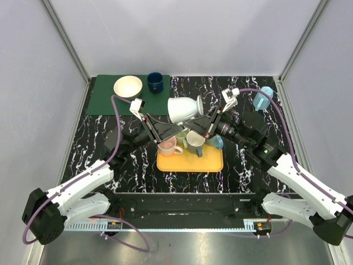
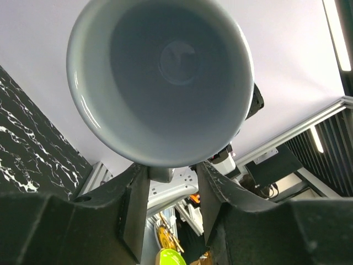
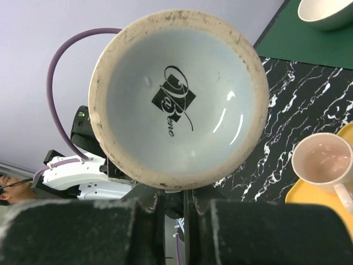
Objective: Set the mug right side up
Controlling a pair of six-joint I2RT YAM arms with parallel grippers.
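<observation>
A white mug (image 1: 185,109) lies on its side in the air between my two grippers, above the back of the table. Its mouth faces the left wrist camera, where the mug (image 2: 160,77) shows its hollow inside. The mug's (image 3: 176,94) base, with a black logo, faces the right wrist camera. My right gripper (image 1: 199,122) (image 3: 175,196) is shut on the mug's handle. On the mouth side, my left gripper (image 1: 174,126) (image 2: 171,182) has its jaws apart. The grey handle stub sits by one of its fingers (image 2: 135,204).
A yellow tray (image 1: 190,163) under the grippers holds several upright mugs, among them a pink mug (image 1: 168,146) (image 3: 322,160). On a green mat (image 1: 105,99) at the back left stand a cream bowl (image 1: 128,86) and a dark blue cup (image 1: 155,81). A light blue cup (image 1: 263,98) sits back right.
</observation>
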